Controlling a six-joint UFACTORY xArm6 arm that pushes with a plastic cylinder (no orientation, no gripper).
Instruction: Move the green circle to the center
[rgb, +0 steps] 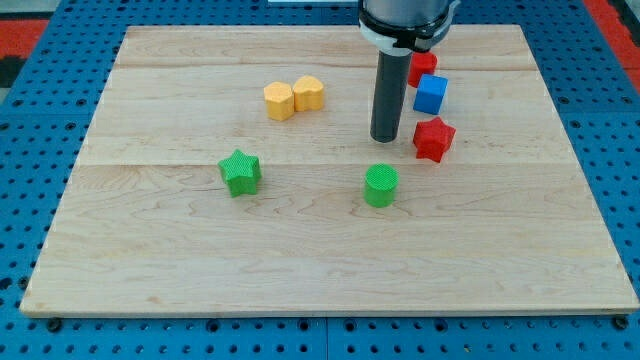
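On the wooden board (150, 250), my tip (385, 138) stands just beyond the green circle (380, 186).

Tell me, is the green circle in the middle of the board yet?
Nearly. The green circle lies a little toward the view's right and bottom of the board's middle, so it is close, not quite centred. My tip is just above it in the view, not touching, with the red star to its right. Left to do: nudge the circle slightly leftward and upward to the centre.
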